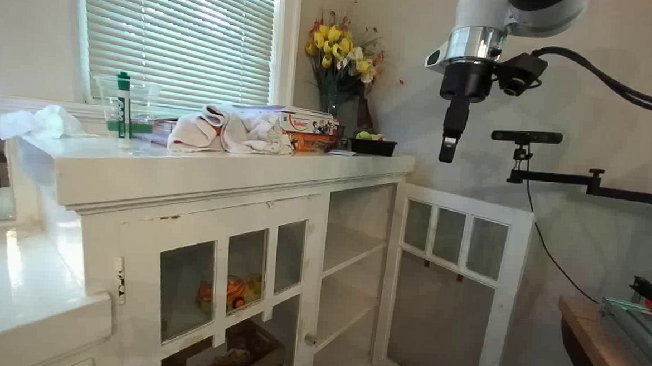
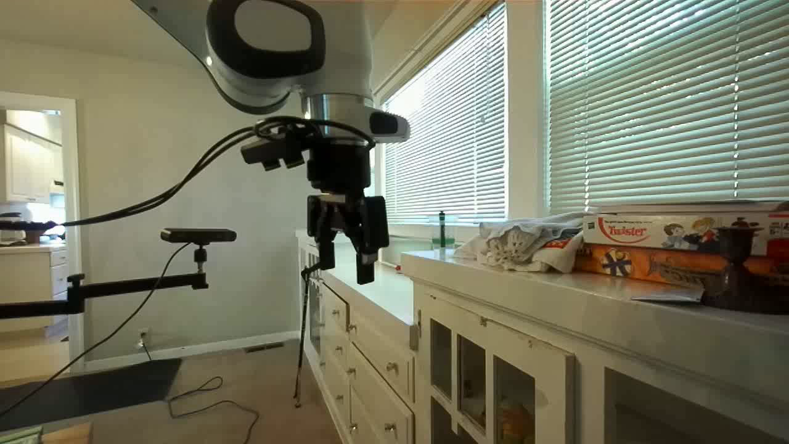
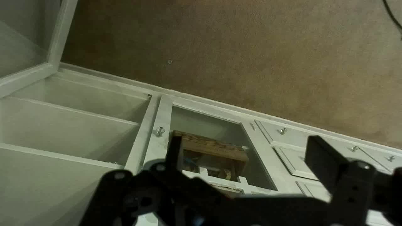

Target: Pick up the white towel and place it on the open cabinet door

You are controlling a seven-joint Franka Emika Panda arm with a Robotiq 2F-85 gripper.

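Note:
The white towel (image 1: 225, 132) lies folded and bunched on top of the white cabinet, beside a game box. It also shows in an exterior view (image 2: 515, 245) as a crumpled white heap; it is not in the wrist view. The open cabinet door (image 1: 511, 271) swings out from the cabinet's end, with glass panes and a white frame. Its frame shows at the left of the wrist view (image 3: 59, 34). My gripper (image 1: 447, 150) hangs pointing down, above the door's height and apart from the towel. Its fingers are spread with nothing between them (image 2: 346, 270), also in the wrist view (image 3: 245, 142).
The cabinet top (image 1: 237, 173) also bears a Twister box (image 1: 309, 123), a black tray (image 1: 373, 146), a flower vase (image 1: 333, 102) and a green marker (image 1: 122, 105). A dark candle holder (image 2: 736, 265) stands at its end. A camera on an arm (image 1: 526, 136) stands behind the door.

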